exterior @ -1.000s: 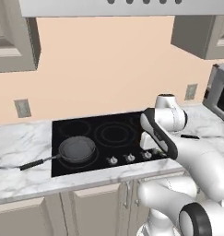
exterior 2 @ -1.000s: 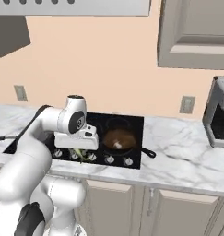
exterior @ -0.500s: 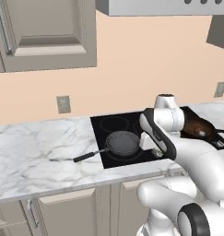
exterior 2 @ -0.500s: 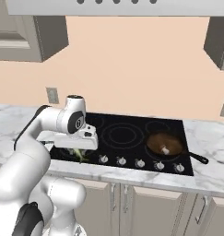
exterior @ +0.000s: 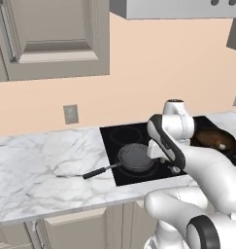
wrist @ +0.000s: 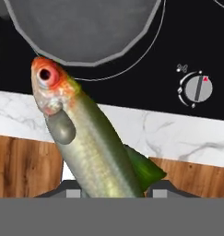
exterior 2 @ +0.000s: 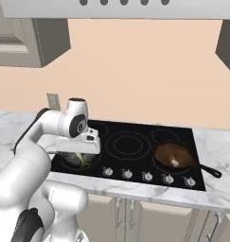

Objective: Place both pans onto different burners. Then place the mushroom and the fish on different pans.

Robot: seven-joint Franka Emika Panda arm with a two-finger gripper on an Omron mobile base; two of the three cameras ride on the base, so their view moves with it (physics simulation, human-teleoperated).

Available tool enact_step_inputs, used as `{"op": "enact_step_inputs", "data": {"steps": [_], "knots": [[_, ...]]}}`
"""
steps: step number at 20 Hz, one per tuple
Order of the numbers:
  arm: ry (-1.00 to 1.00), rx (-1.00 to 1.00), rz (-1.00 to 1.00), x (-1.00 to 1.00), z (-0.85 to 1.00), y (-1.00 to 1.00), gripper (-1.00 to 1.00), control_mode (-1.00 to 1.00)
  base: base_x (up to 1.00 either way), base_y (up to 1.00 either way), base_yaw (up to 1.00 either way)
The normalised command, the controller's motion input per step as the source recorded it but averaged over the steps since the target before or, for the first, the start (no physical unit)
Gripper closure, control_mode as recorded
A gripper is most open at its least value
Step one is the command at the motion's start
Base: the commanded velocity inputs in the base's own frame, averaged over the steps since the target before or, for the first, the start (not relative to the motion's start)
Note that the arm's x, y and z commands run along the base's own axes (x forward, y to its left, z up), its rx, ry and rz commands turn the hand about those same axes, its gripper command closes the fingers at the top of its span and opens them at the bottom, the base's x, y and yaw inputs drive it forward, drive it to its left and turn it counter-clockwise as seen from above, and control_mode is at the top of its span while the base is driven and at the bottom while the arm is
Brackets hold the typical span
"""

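Jaws part-closed on the fish point(wrist: 85, 138), mid-body pinched at the gripper point(wrist: 111, 191), long axis running away from the fingertips, head outward. Just past the head, the near rim of the grey pan point(wrist: 81, 27) on a cooktop point(wrist: 187, 50) burner; fish tip at the pan's edge, not yet over its middle. Farther along, the brown pan point(exterior 2: 175, 156) on another burner, mushroom point(exterior 2: 173, 162) already inside. Likely next: forward over the grey pan, then release.

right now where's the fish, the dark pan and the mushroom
fish point(wrist: 92, 143), hand view, middle of its body
dark pan point(exterior: 136, 158), left base view, its inside
mushroom point(exterior 2: 174, 162), right base view, its white stem, in the brown pan
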Motion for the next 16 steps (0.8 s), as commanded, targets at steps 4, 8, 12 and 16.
{"op": "enact_step_inputs", "data": {"steps": [4, 8, 12, 16], "knots": [[0.0, 0.0, 0.0, 0.0, 0.0, 0.0, 1.0, 1.0, 0.5, 0.23, 0.0], [0.0, 0.0, 0.0, 0.57, -0.13, 0.33, 1.0, -1.0, 0.0, 0.0, 0.0], [0.0, -0.01, 0.0, 0.55, -0.14, 0.37, 1.0, -1.0, 0.0, 0.0, 0.0], [0.0, 0.0, 0.0, 0.43, -0.25, 0.25, 1.0, -1.0, 0.0, 0.0, 0.0]]}}
